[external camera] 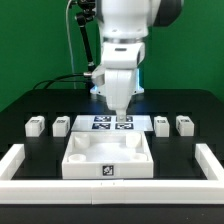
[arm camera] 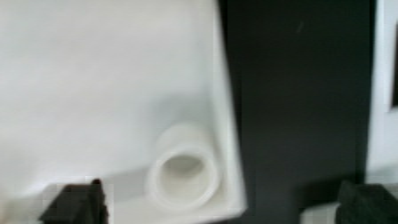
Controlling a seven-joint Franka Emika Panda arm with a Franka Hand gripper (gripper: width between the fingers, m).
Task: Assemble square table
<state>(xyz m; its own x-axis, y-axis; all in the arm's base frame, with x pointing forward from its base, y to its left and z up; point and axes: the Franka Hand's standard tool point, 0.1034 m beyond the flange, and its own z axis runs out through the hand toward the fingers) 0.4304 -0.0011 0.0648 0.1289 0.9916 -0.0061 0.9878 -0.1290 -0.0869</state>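
Right now the arm is hovering over the square tabletop, which is lying on the counter. Its jaws are standing wide open, gripping nothing, one either side of the tabletop's rim beside a corner socket. Four legs are lying beyond the tabletop.

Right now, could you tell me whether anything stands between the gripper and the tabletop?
Nothing visible does. The open gripper hangs over the tabletop at its far edge; the wrist view shows only that edge and a corner socket below it.
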